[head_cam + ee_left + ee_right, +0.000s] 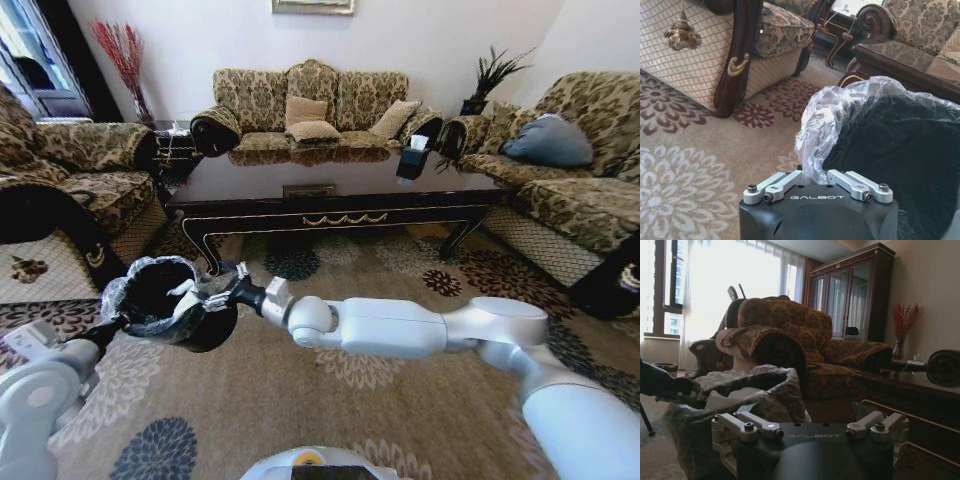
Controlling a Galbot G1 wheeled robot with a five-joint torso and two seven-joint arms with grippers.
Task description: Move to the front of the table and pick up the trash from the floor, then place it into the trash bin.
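White wall [450,40] behind, with a framed picture [313,6] high on it. Three-seat sofa [315,105] in brown floral cloth with tan cushions [310,118]. Matching sofas to the left [85,170] and right [575,160], a blue-grey pillow [548,141] on the right one. Red dried branches [122,52] in the left corner, dark spiky plant [492,75] in the right. Tall dark glass-door cabinet [852,292] beside bright curtained windows [725,277].

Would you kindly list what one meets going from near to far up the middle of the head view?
Right arm → patterned floor → dark coffee table → sofa against the wall → framed picture.
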